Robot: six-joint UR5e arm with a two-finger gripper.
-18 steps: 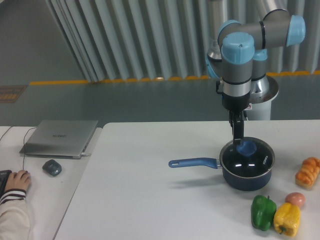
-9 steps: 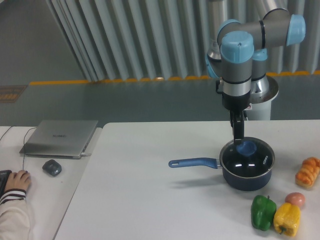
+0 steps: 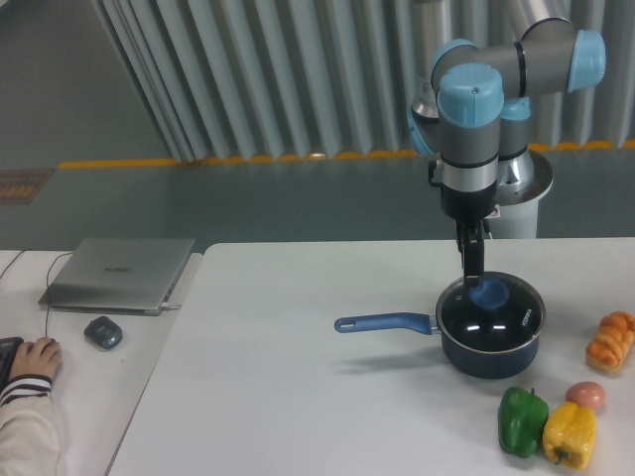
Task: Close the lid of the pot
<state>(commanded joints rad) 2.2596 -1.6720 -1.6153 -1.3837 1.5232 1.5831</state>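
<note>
Gripper (image 3: 477, 281) sits directly over the pot lid (image 3: 493, 309), at its knob; lid looks seated level on the pot (image 3: 486, 349). Jaws' state: can't tell.

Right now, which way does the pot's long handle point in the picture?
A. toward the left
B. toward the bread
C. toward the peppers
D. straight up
A: the pot has its blue handle sticking out flat to the left, away from the green pepper in front.
</note>
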